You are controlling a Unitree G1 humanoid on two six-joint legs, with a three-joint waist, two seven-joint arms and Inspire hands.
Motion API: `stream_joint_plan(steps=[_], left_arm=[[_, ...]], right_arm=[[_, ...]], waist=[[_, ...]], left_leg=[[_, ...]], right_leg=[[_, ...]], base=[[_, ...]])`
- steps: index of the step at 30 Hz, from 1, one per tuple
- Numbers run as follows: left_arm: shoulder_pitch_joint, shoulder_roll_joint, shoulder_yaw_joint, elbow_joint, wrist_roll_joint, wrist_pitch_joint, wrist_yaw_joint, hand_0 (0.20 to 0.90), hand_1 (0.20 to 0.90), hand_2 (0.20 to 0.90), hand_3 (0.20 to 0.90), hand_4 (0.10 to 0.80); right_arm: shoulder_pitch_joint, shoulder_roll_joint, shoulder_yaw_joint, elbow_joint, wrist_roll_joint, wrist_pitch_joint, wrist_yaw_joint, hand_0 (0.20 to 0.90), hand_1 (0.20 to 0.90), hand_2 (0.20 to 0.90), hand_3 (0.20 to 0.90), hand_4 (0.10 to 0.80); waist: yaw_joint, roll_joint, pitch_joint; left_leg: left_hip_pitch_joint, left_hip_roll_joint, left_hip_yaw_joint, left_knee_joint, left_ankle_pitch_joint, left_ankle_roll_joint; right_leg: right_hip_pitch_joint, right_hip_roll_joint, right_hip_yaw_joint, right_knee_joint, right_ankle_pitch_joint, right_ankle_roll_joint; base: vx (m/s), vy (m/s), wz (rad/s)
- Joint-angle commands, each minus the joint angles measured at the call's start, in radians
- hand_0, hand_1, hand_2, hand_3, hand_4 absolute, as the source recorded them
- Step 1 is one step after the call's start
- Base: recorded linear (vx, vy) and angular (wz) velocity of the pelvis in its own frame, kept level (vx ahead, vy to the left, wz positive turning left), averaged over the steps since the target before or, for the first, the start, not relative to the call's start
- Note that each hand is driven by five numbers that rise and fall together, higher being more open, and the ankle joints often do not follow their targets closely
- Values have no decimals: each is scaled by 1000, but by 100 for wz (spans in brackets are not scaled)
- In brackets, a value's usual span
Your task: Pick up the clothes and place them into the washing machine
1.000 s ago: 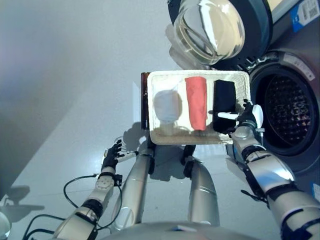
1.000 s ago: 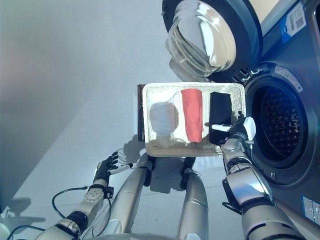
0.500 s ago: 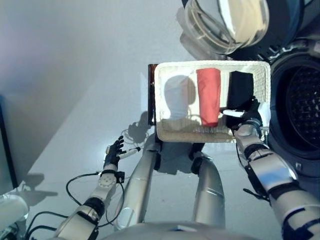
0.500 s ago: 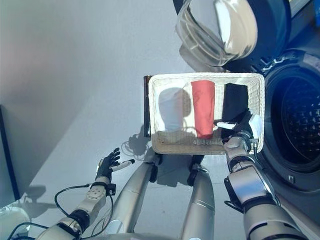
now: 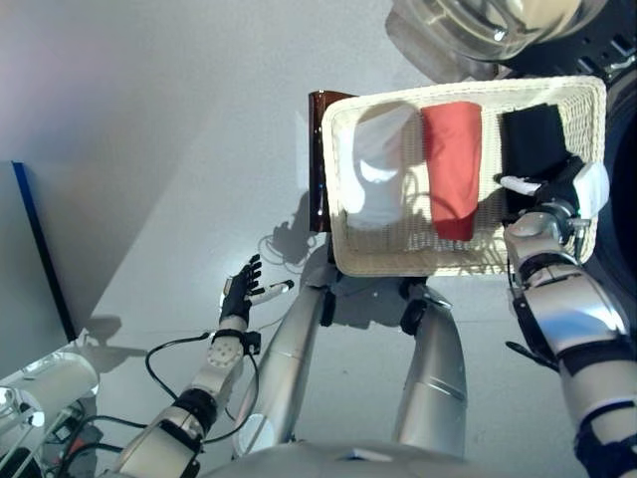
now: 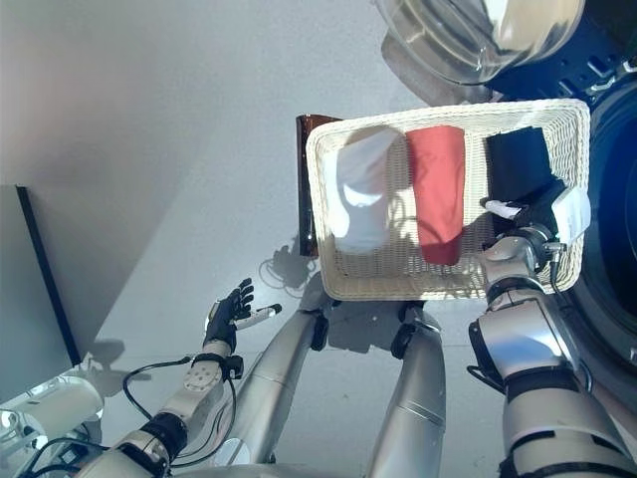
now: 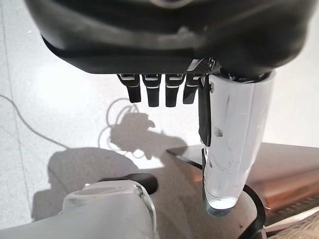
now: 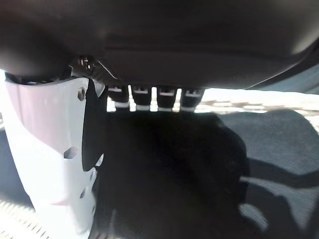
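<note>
A white wicker basket (image 5: 336, 214) holds three folded pieces side by side: a white cloth (image 5: 373, 174), a red cloth (image 5: 453, 164) and a black cloth (image 5: 532, 139). My right hand (image 5: 557, 194) hovers over the near end of the black cloth at the basket's right end, its white-covered thumb pointing left. In the right wrist view its fingers (image 8: 149, 97) are straight, with the black cloth (image 8: 189, 174) just past them and nothing held. My left hand (image 5: 239, 292) hangs open low at the left over the floor, holding nothing.
The washing machine's glass door (image 5: 478, 20) stands open above the basket and the dark drum opening (image 6: 612, 299) is at the right edge. A brown stand (image 5: 317, 149) bears the basket. A blue-edged panel (image 5: 40, 249) and a white cylinder (image 5: 50, 383) are at the left.
The whole picture has shifted, so the camera has moved. My right hand stays over the black cloth, slightly further into the basket. The left hand remains open.
</note>
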Motion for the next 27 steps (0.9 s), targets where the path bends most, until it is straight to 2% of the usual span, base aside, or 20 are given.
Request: stream_joint_plan(steps=[1,8,17,20,21,22,23,27], left_arm=[[17,1,-2,45,-24,-39,48,900,900,900,900,800],[34,1,-8,22,-6,-51,44,900,900,900,900,800],[53,7,1,51,-2,-42,28,900,900,900,900,800],[57,14,9,45,-7,-45,20,900,900,900,900,800],[64,20,19,34,-17,-46,13,900,900,900,900,800],[65,20,18,35,-17,-45,13,900,900,900,900,800],[70,25,22,29,-17,-45,10,900,900,900,900,800],[89,35,40,10,-31,-32,-14,900,900,900,900,800]], right_arm=[[-19,-71,52,-29,-29,-18,-7,200,200,200,200,300],[3,-77,24,-20,-29,-15,-2,200,200,200,200,300],[40,-100,-28,-49,22,-31,20,200,200,200,200,300],[60,-120,-106,-74,145,-69,50,200,200,200,200,300],[78,-123,-180,-106,274,-110,75,200,200,200,200,300],[79,-123,-180,-106,274,-110,76,200,200,200,200,300],[78,-122,-204,-113,323,-120,91,200,200,200,200,300],[104,-69,-326,-163,592,-179,167,200,200,200,200,300]], waist=[[6,51,4],[21,63,-12],[6,39,-28],[-3,30,-35],[-12,29,-36],[-11,25,-43],[-13,25,-38],[-30,13,-46]], left_leg=[[-14,-3,-40,39,-76,-97],[19,-4,-45,-20,-52,-96],[116,5,-47,-110,-20,-103],[163,10,-49,-149,-10,-109],[182,13,-40,-170,27,-105],[196,12,-47,-169,-7,-109],[194,15,-36,-176,27,-104],[247,23,-21,-206,25,-102]], right_leg=[[122,9,25,-56,-33,39],[147,15,26,-96,-16,43],[232,32,24,-184,25,48],[278,37,23,-227,37,53],[295,40,19,-256,75,47],[306,40,27,-250,45,54],[305,41,23,-264,81,47],[349,48,39,-304,95,53]], base=[[24,6,-4],[22,-2,-4],[12,-9,-5],[-14,-21,-8],[21,-15,-7],[-92,11,-8],[5,2,-9],[-15,26,-27]])
